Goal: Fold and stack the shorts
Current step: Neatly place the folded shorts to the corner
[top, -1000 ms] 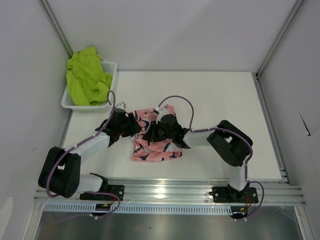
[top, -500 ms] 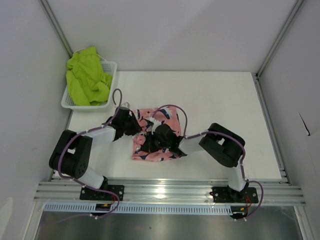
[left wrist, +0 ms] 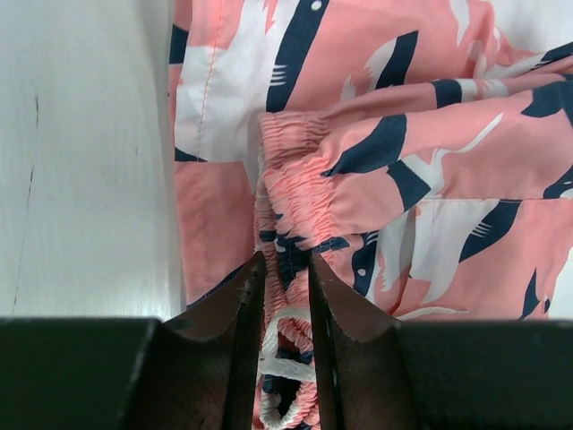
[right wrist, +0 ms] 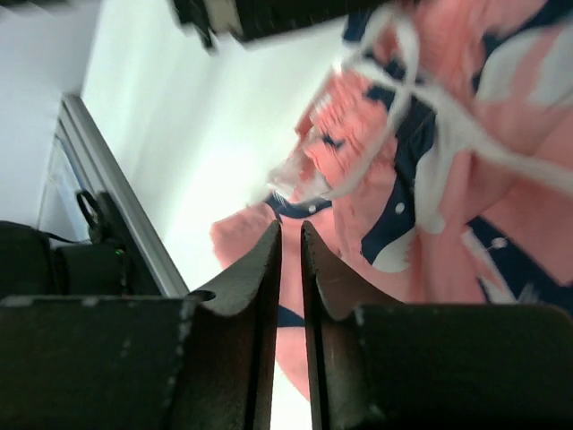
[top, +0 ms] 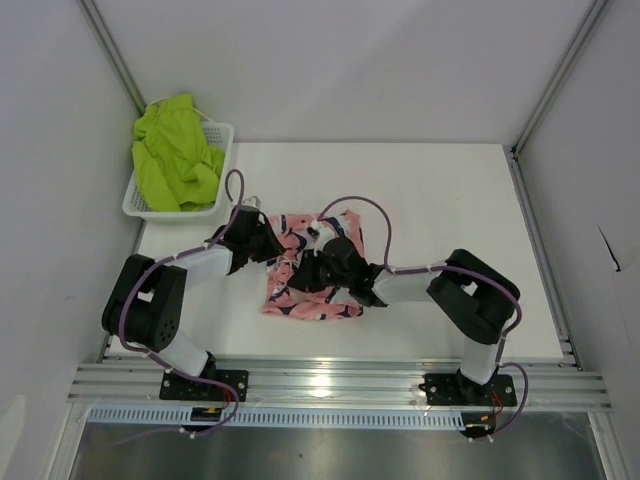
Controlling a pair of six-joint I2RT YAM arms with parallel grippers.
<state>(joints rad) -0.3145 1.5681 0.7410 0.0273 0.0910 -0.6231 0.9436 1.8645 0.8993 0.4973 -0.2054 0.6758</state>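
Barely begun: I see the pink shark-print fabric shorts (top: 300, 305) rumpled at centre, left gripper (left wrist: 285, 269) pinching their waistband (left wrist: 291, 184), right gripper (right wrist: 291, 233) nearly pressed together, seemingly empty. Lime green fabric shorts (top: 175, 150) wait at ten o'clock in the white plastic mesh basket (top: 226, 131).

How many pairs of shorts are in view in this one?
2. The pink shorts lie mid-table on the table. The lime green shorts are heaped in the white basket at the far left corner. Another pair could be hidden under them.
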